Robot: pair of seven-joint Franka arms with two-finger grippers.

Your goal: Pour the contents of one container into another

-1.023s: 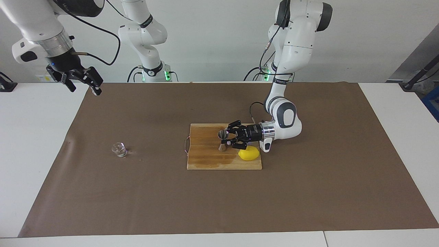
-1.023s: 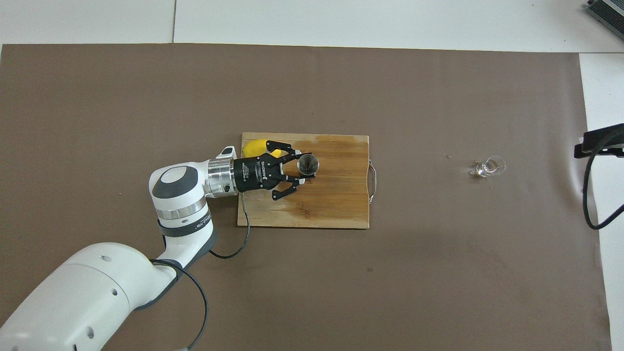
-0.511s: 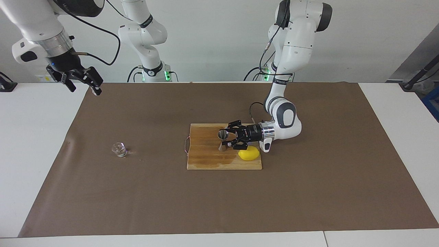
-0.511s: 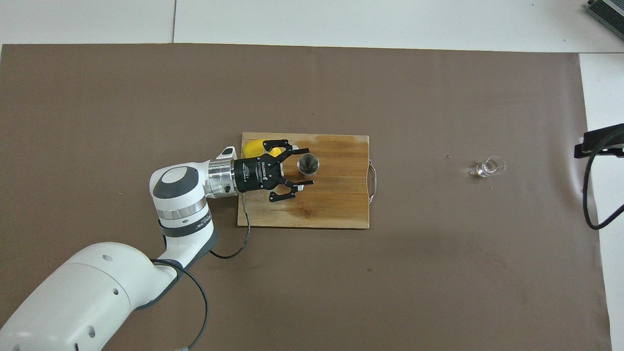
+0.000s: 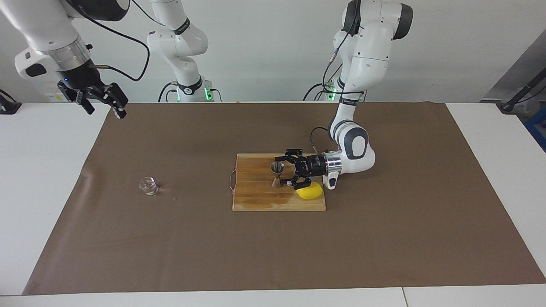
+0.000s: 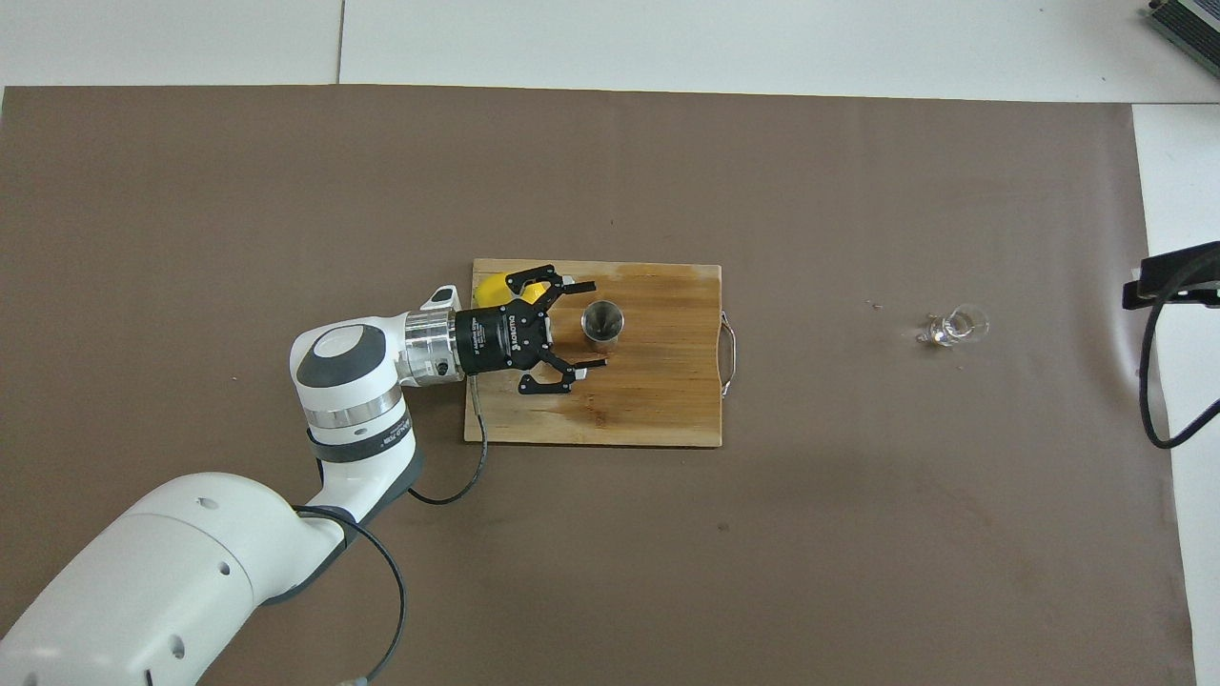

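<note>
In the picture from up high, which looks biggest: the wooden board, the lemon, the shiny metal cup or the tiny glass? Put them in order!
1. Board, by far.
2. Lemon, though the left gripper hides part of it.
3 and 4. Metal cup and glass look about alike from above, so no ranking.

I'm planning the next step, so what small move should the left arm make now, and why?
Probably draw the left hand back off the wooden cutting board. Its fingers stand open, apart from the upright silver hourglass-shaped steel jigger, so it holds nothing. The yellow lemon lies right beside it.
</note>
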